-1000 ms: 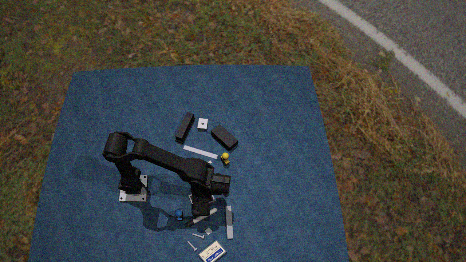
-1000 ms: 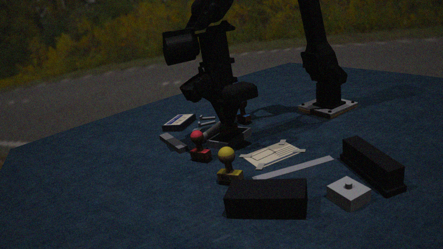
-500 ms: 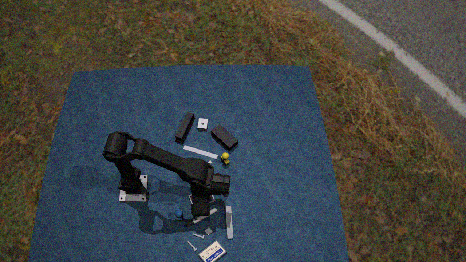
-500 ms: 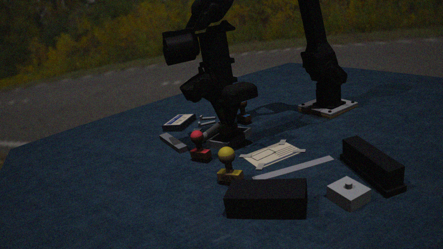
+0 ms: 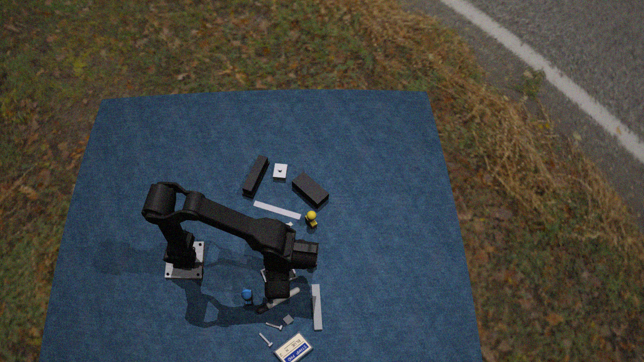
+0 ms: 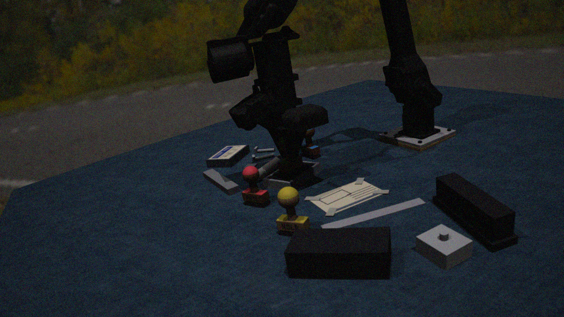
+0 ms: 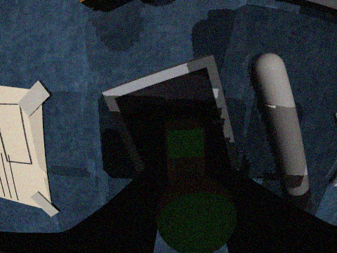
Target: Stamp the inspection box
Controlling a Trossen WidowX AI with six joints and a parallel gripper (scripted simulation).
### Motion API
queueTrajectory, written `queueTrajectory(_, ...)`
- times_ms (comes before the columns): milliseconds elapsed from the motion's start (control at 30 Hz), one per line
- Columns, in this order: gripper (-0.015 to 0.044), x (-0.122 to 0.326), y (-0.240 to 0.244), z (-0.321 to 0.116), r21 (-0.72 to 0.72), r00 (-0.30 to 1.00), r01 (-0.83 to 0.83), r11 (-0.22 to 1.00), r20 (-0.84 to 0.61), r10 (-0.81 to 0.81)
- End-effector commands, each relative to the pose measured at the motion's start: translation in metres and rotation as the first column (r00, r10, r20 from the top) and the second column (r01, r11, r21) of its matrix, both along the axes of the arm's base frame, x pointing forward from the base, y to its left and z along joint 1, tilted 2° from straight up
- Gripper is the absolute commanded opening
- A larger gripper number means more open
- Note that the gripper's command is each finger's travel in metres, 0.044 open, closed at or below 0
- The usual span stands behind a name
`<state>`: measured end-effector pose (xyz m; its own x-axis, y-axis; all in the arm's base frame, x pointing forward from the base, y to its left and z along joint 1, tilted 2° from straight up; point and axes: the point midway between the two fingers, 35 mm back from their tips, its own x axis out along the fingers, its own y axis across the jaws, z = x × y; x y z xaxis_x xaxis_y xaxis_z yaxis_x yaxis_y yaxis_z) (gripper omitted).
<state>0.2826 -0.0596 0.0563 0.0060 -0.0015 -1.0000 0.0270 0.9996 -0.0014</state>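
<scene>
Blue cloth-textured surface (image 5: 382, 157) (image 6: 157, 256) (image 7: 70, 140) stretched widely between the black blocks (image 5: 310, 189) (image 6: 339, 252) and its upper right corner, from above. Well in from the left and right edges, the pincer (image 5: 276, 285) (image 6: 291, 159) (image 7: 187, 169), partly closed, gripped the green stamp (image 7: 196, 223) by its round knob over the metal-rimmed pad (image 5: 263, 275) (image 6: 277, 182) (image 7: 151, 80). Shadow obscured the stamp's underside; whether it touched ink was unclear. From above, the arm (image 5: 225, 218) (image 6: 274, 63) mostly hid the taped card (image 6: 364, 189) (image 7: 36, 140).

From above, my own arm covers my fingertips and most of the ink pad (image 5: 264, 275) (image 6: 277, 182) (image 7: 154, 80); my wrist view cuts off the card (image 6: 342, 197) (image 7: 38, 140) at its left edge.
</scene>
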Motion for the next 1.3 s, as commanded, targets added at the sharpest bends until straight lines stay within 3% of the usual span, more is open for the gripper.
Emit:
queueTrajectory(0, 0.0000, 0.000, 0.000, -0.002, 0.000, 1.000, 0.000, 1.000, -0.001, 0.000)
queueTrajectory(1267, 0.0000, 0.001, -0.001, 0.024, 0.000, 1.000, 0.000, 1.000, 0.000, 0.000)
